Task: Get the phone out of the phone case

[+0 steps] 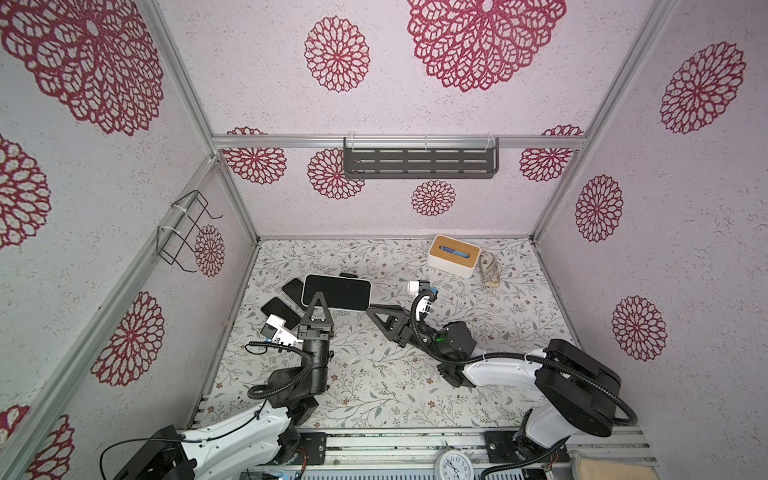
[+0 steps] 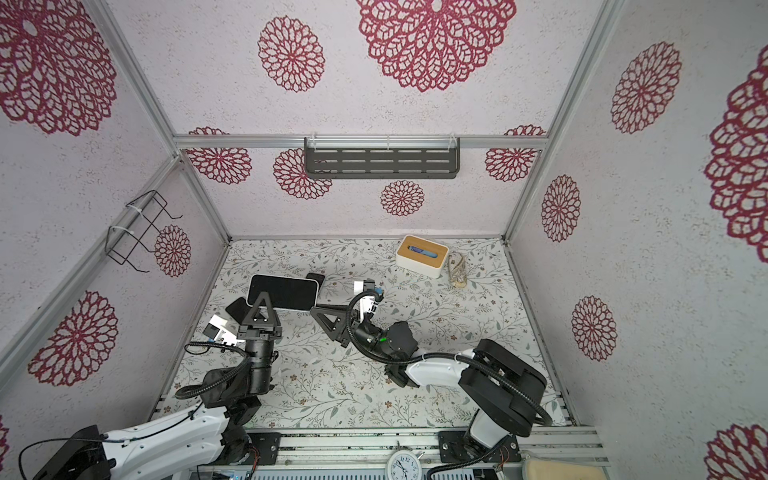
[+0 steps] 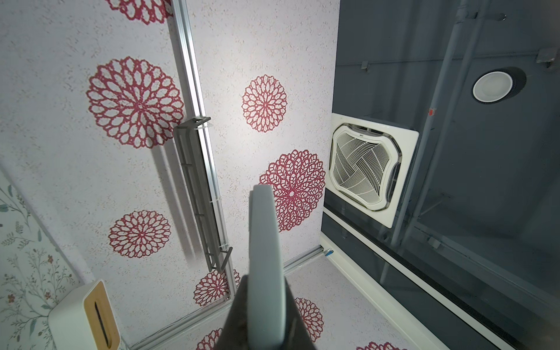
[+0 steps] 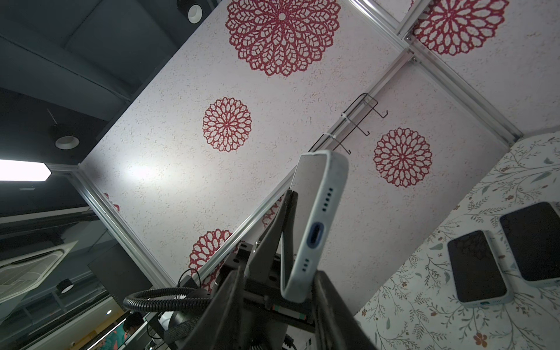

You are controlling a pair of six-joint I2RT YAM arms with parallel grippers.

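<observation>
Right gripper: its jaws are standing apart on either side of the cased phone's port end. One finger is looking to touch the case rim and a gap is showing at the other, so whether they are gripping cannot be told.
Cased phone: it is hanging clear of the table with its dark screen facing up and a pale grey case wrapping its edges. The charging port and speaker holes are pointing in between the right jaws.
Left gripper: its jaws are pinching the cased phone across screen and back at one long edge, well along from the right jaws.
Spare phones: two are lying flat on the table, screens up, on the far side of the left jaws from the right gripper.
Tissue box: white with a wooden lid, it is sitting on the table well beyond the right jaws.
Table: it is wearing a covering printed with leaves and flowers beneath both sets of jaws.
</observation>
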